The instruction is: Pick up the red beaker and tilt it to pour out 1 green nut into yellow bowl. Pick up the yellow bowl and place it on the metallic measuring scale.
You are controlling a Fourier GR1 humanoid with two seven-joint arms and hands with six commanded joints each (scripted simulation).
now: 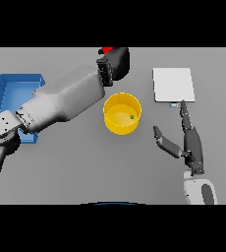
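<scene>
Fingers of the left hand point(116, 63) were curled round the red beaker point(105, 50) at the far edge of the surface point(75, 162), just beyond the yellow bowl point(122, 114). One green nut point(131, 116) lay inside the bowl. The right hand point(188, 142) rested spread to the bowl's right, fingertips just short of the metallic measuring scale point(173, 84). A blue tray point(9, 88) sat far left.

Lab bench: measuring scale point(173, 84); red beaker point(105, 50)

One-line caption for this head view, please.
Left hand holds the red beaker behind the yellow bowl containing a green nut; right hand open near scale.
</scene>
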